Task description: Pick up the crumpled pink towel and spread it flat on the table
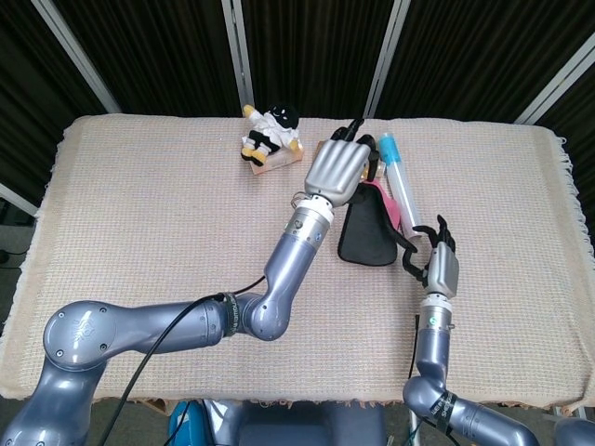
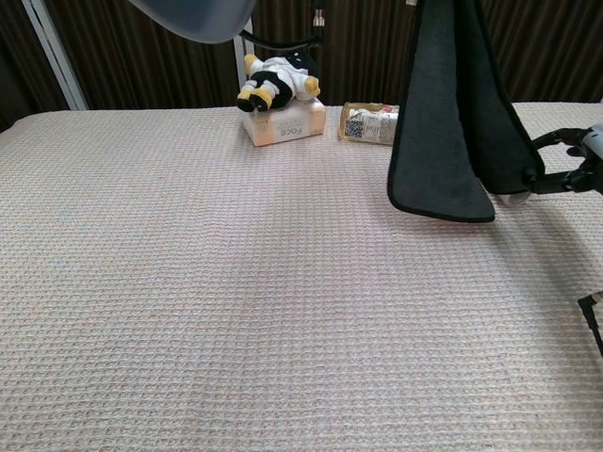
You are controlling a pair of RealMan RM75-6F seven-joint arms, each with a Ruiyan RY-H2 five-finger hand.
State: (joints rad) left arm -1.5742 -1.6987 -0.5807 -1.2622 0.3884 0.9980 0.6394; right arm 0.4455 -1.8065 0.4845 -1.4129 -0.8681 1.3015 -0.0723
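The towel (image 1: pixel 365 232) hangs in the air over the table's right half, dark on the side facing me with a pink strip (image 1: pixel 390 209) along its right edge. My left hand (image 1: pixel 337 168) grips its top, raised above the table. My right hand (image 1: pixel 439 267) is lower and to the right, pinching the towel's lower right corner. In the chest view the towel (image 2: pixel 443 132) hangs as a wide dark sheet clear of the table, and my right hand (image 2: pixel 577 168) holds its corner at the frame's right edge. The left hand is out of the chest view.
A plush toy (image 1: pixel 270 128) lies on a pink box (image 2: pixel 283 122) at the back middle. A clear bottle (image 1: pixel 396 178) with a blue cap lies behind the towel. A beige waffle cloth (image 2: pixel 236 282) covers the table.
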